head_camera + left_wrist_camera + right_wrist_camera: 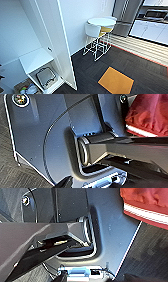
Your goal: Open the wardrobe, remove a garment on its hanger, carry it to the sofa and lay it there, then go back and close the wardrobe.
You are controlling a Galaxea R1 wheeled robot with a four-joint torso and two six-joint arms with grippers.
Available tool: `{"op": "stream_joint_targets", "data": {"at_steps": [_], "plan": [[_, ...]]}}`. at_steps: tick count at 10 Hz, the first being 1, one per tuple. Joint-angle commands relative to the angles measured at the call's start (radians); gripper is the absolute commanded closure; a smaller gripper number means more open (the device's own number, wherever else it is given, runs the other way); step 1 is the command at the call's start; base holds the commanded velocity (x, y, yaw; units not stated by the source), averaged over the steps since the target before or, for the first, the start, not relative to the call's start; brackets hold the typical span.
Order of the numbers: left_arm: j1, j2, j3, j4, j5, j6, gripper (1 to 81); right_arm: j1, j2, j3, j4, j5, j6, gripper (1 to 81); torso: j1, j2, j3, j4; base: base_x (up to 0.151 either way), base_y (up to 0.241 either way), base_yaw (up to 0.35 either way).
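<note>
The wardrobe (53, 37) stands open, and its tall white door (65, 47) projects out over the dark carpet floor (100, 65). Its free edge ends close to an orange mat (115, 81). Inside the wardrobe, a low white shelf (35, 60) sits above a compartment with a grey bag (45, 78). Beyond the door, the floor is open up to a round white desk (102, 21) with chairs (93, 30) against the wall.

The maroon garment (150, 114) with its white stripe appears in both wrist views, hanging just beside the robot's dark body plate. Both pincers are spread wide open.
</note>
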Motion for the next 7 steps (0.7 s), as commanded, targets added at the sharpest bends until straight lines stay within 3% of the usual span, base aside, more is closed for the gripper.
{"op": "stream_joint_targets", "data": {"at_steps": [1, 7], "plan": [[-0.028, -0.001, 0.001, 0.005, 0.032, 0.000, 1.0, 0.012, 0.009, 0.006, -0.002, -0.065, -0.001, 1.0, 0.000, 0.000, 0.000, 0.000, 0.000, 0.000, 0.330], [-0.028, 0.001, 0.001, 0.005, 0.032, 0.002, 1.0, 0.009, 0.009, 0.002, -0.001, -0.065, -0.001, 1.0, 0.000, 0.000, 0.000, 0.000, 0.000, 0.000, 0.331]]}}
